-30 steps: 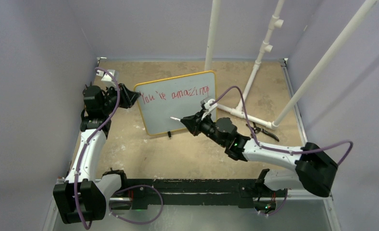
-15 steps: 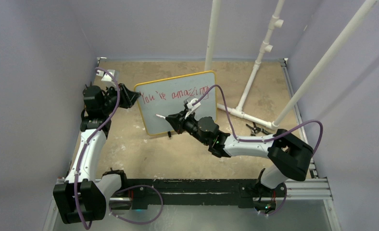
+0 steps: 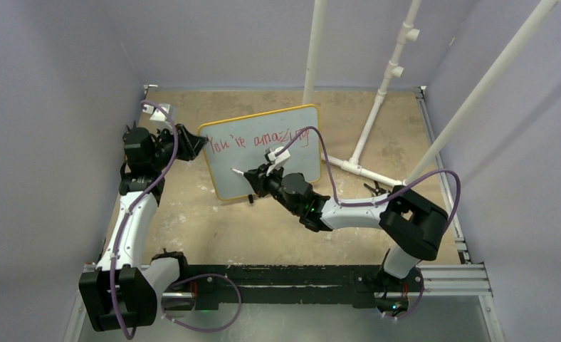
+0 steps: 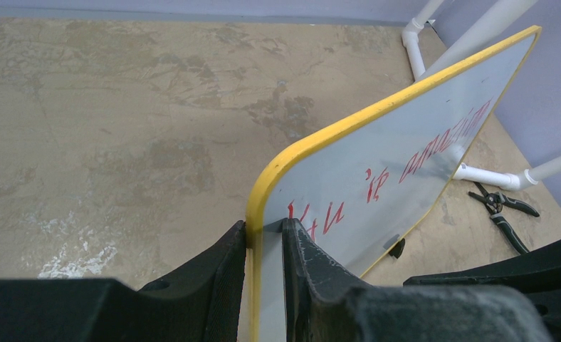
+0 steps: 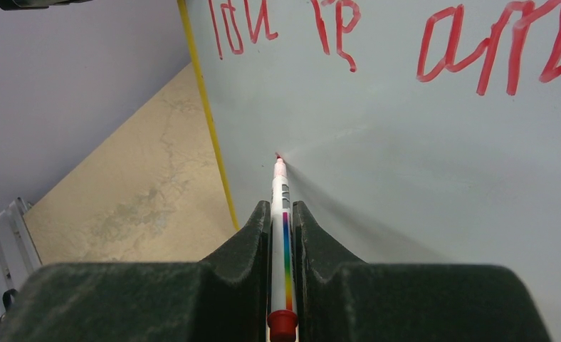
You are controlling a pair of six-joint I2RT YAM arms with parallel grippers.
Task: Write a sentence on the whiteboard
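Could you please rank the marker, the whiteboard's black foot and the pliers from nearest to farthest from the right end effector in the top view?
1. Marker, clamped in the right end effector itself.
2. Black foot of the whiteboard, just on its near side.
3. Pliers, far off to its right.

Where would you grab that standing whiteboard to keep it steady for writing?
Take the whiteboard by its yellow-framed left edge, coming in from the left, one jaw in front and one behind. It is a thin flat panel standing tilted, so only an edge fits in a grip, and this leaves the writing face free for the marker. The left gripper pinches it just so.
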